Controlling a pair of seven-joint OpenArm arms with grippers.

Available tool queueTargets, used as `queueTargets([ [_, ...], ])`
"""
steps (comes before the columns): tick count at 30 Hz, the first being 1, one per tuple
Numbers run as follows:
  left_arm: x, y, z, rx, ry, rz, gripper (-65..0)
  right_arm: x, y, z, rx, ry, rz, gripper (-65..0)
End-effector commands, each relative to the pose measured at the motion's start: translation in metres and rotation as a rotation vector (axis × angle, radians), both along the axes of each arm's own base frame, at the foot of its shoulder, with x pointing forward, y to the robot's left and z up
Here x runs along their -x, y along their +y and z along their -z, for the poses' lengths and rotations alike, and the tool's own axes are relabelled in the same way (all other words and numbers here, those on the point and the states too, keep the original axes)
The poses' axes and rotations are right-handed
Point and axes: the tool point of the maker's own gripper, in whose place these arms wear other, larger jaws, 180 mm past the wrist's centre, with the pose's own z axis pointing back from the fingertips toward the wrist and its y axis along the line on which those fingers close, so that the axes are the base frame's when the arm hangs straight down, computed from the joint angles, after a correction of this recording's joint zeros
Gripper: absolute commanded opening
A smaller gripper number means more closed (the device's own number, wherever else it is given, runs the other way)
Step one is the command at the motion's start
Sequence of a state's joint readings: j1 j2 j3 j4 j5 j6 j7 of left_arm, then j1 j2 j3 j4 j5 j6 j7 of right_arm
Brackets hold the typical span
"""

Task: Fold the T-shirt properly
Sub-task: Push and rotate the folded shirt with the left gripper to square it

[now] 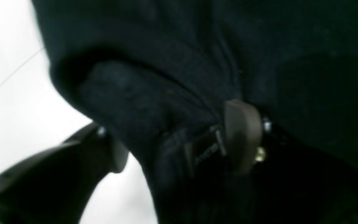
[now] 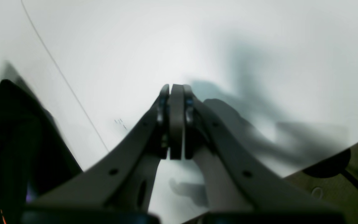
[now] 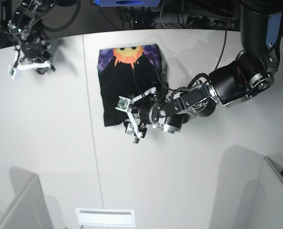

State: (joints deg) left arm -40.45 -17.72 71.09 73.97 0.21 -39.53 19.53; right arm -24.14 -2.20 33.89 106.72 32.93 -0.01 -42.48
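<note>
- Lying folded on the white table (image 3: 46,143), the T-shirt (image 3: 127,81) shows its sun print.
- Left gripper (image 1: 179,137) fingers spread wide around a black fold.
- Right gripper (image 2: 176,124) fingers pressed together, holding nothing.

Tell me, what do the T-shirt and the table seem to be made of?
T-shirt: soft black knit cloth, likely cotton; it folds and bunches, with a matte, slightly fuzzy surface and a printed sun. Table: smooth white hard surface, perhaps laminate; faint sheen, thin seam line.
</note>
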Motion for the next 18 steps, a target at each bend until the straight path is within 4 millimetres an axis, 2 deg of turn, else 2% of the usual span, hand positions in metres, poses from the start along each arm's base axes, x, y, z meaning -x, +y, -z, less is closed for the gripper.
queueTargets([
  [1,-0.016,-0.003,-0.017,0.024,-0.037,-0.009,-17.6,-0.004,-0.002,-0.004,0.006,-0.021,-0.001,-65.0],
  [6,-0.053,-0.016,-0.057,0.143,-0.09,-0.106,-17.3,-0.003,0.0,0.013,-0.027,0.012,0.01,-65.0],
  [12,-0.089,-0.033,-0.106,0.259,-0.143,-0.235,-17.6,-0.01,-0.001,0.008,-0.019,-0.009,0.003,-65.0],
  [16,-0.1,-0.023,-0.138,0.351,-0.18,-0.329,-18.3,-0.009,-0.007,0.005,0.002,-0.007,-0.013,-65.0],
  [18,-0.1,-0.015,-0.155,0.413,-0.208,-0.373,-23.9,-0.013,-0.009,0.0,0.03,-0.022,-0.066,-65.0],
])
